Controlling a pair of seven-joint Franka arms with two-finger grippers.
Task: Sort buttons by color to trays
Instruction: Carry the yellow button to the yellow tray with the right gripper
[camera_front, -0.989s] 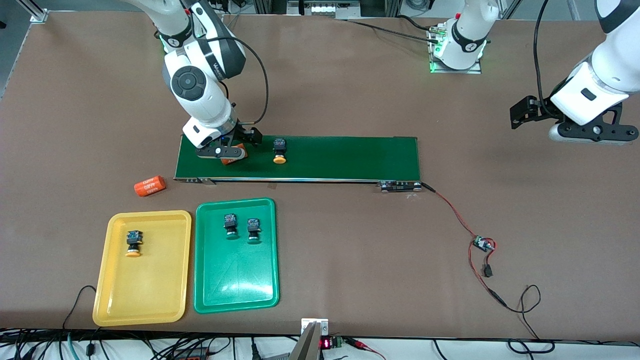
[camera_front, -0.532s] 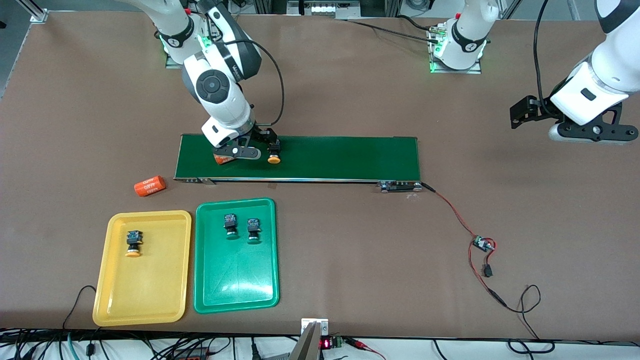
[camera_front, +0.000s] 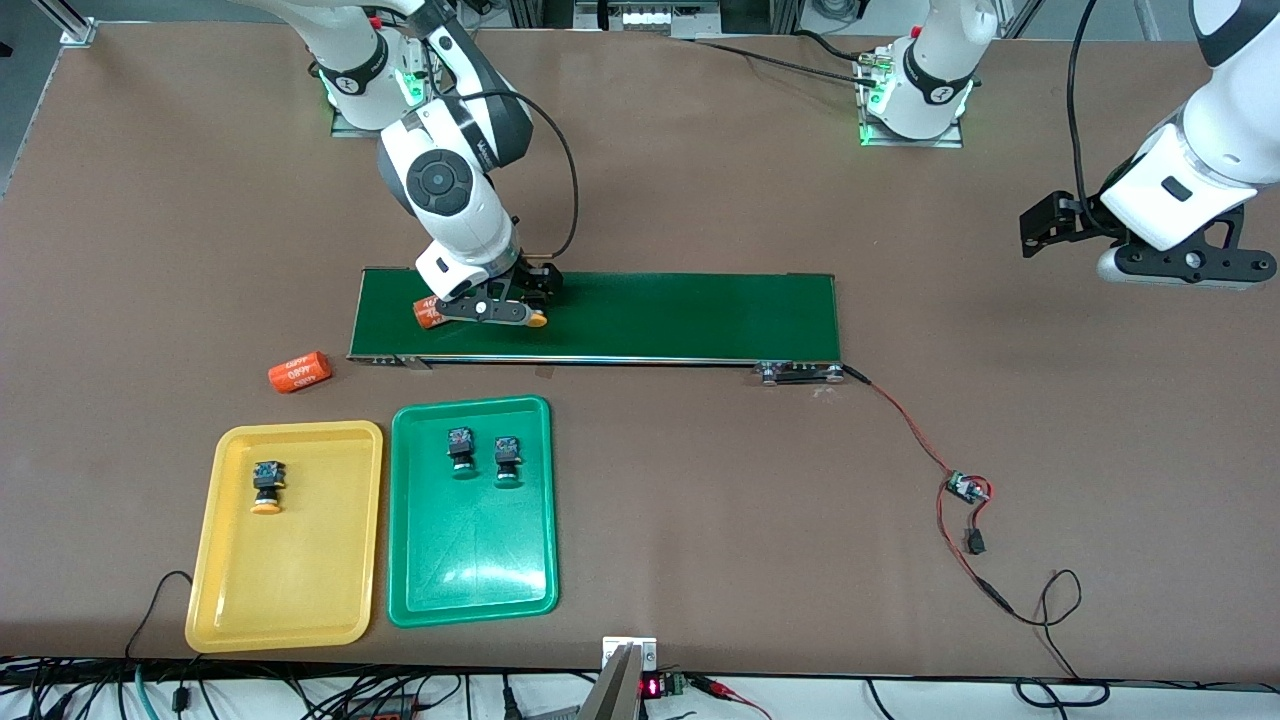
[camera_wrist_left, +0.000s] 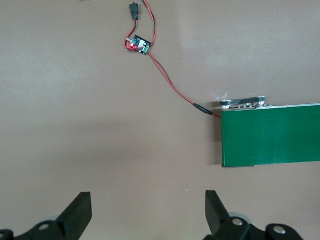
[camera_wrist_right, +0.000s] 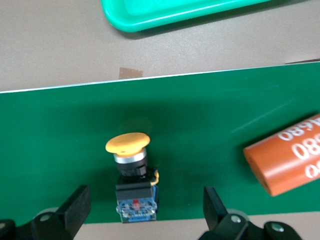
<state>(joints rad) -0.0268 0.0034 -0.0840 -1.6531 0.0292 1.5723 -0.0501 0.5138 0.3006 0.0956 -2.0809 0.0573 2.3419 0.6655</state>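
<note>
Right gripper (camera_front: 500, 312) hangs over the belt (camera_front: 680, 315), fingers wide, straddling a yellow button (camera_wrist_right: 131, 172) without contact. Left gripper (camera_wrist_left: 147, 212) waits wide over bare table.

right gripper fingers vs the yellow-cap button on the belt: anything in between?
No. In the right wrist view the yellow-cap button sits between the open right gripper fingers on bare conveyor belt.
</note>
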